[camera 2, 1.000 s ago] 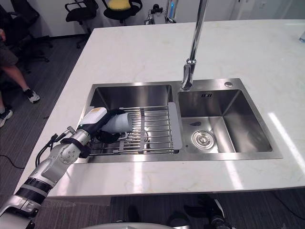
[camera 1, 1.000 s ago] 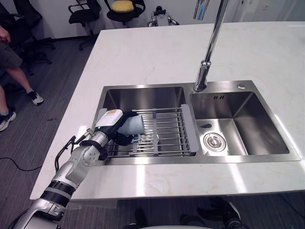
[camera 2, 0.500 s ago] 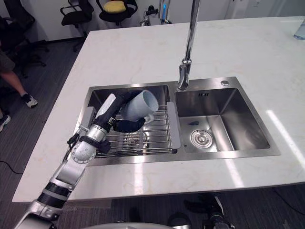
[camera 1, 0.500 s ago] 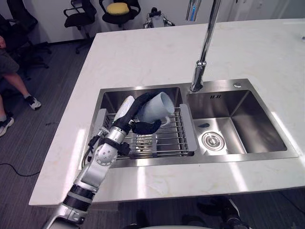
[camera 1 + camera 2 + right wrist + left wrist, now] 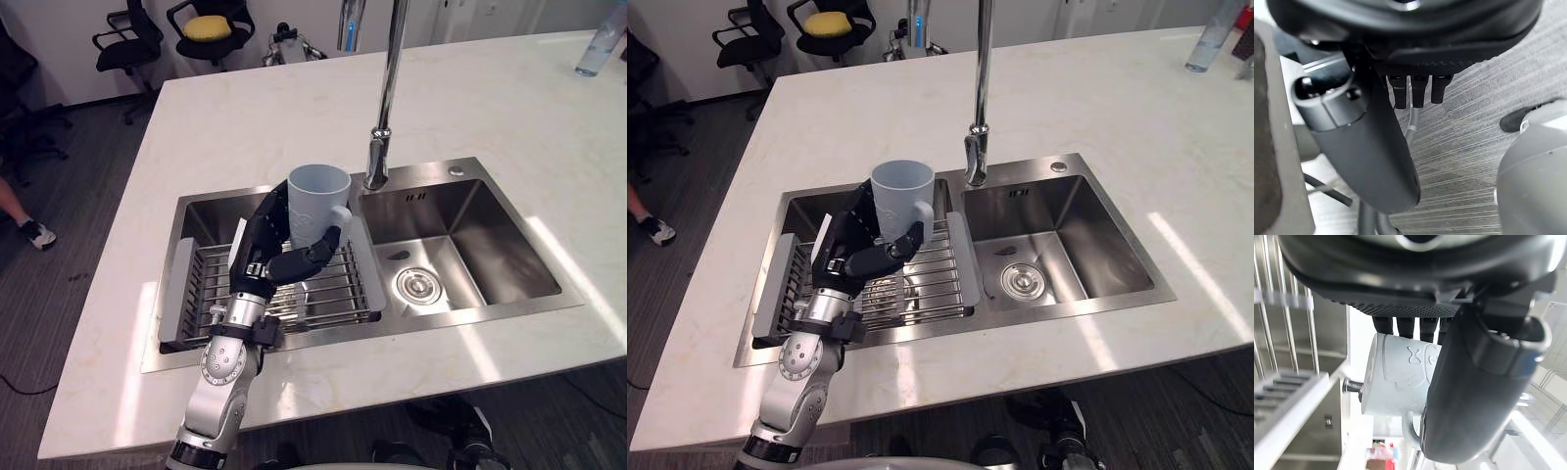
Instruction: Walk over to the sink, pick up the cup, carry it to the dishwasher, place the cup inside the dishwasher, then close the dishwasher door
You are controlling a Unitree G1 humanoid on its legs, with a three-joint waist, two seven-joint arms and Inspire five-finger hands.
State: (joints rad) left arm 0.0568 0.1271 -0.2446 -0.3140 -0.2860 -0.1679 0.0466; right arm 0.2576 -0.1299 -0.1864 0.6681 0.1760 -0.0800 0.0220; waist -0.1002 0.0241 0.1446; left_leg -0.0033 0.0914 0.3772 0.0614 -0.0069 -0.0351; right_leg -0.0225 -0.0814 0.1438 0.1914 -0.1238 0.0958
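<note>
Now | cup [image 5: 318, 199] upright | left hand [image 5: 257, 253] fingers [image 5: 268, 221] round it | above rack [image 5: 328, 290]

Matt pale cup [image 5: 318, 199], brushed steel sink [image 5: 495, 245], metal wire rack [image 5: 338, 290], glossy marble-look countertop [image 5: 274, 117], polished chrome faucet [image 5: 374, 162]

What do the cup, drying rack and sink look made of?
The cup is pale blue-grey and matt with moulded relief: ceramic or plastic, I cannot tell. The drying rack has shiny metal wires and grey ends, probably plastic. The sink looks brushed stainless steel, with soft reflections.
</note>
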